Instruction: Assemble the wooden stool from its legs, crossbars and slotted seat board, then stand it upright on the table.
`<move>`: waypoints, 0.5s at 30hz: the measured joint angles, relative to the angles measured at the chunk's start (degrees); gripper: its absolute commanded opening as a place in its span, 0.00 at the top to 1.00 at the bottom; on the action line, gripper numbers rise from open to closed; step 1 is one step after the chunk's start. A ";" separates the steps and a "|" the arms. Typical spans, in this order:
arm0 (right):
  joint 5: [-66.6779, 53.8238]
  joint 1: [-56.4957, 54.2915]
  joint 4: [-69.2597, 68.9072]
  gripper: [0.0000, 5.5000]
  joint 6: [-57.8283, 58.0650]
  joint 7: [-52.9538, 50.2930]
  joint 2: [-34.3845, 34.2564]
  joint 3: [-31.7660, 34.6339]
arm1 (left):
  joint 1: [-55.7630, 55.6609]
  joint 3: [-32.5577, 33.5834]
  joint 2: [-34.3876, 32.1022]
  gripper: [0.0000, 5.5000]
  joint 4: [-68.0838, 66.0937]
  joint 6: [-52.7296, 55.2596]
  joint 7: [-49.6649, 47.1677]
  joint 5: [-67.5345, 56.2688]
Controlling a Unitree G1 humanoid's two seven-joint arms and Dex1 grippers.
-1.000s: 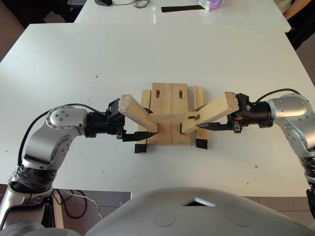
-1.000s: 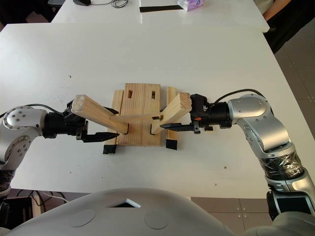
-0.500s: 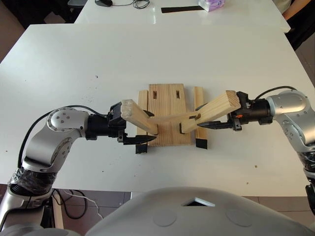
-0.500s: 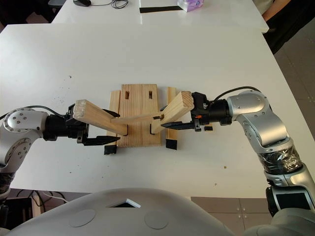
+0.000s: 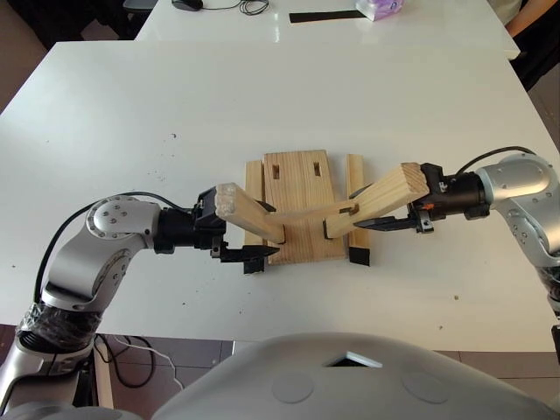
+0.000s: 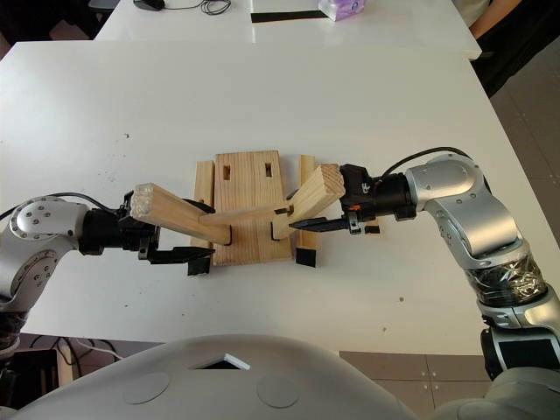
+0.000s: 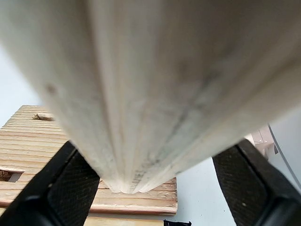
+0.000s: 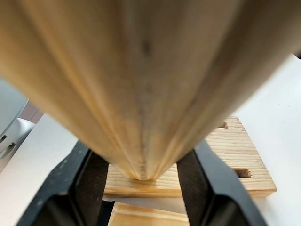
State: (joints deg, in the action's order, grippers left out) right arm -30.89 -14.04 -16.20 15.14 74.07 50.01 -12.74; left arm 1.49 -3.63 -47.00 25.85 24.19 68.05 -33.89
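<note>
left gripper (image 5: 248,245) clamped on left leg (image 5: 251,215), right gripper (image 5: 373,215) clamped on right leg (image 5: 378,199) | I see the left side has dipped lower | crossbar (image 5: 306,210) links both over seat board (image 5: 297,171); seating looks unfinished

Both arms bend at the elbow and stretch inward toward each other, wrists roughly level, the left gripper (image 5: 248,245) clamped on 1 leg (image 5: 251,214) and the right gripper (image 5: 372,215) clamped on the other leg (image 5: 385,194).
</note>
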 measured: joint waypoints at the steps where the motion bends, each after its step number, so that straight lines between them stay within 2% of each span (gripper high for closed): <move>1: 0.01 -0.43 0.09 0.63 0.40 0.01 0.12 -0.20 | -0.19 -0.09 0.33 0.32 -0.28 0.12 -0.07 0.01; 15: 0.04 -2.65 3.63 0.63 0.19 0.66 -0.23 -0.79 | -1.98 -1.09 2.35 0.32 -1.06 0.84 -0.49 1.43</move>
State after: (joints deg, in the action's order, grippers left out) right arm -30.85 -16.70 -12.57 15.33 74.73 49.78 -13.54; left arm -0.50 -4.72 -44.65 24.79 25.03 67.56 -32.47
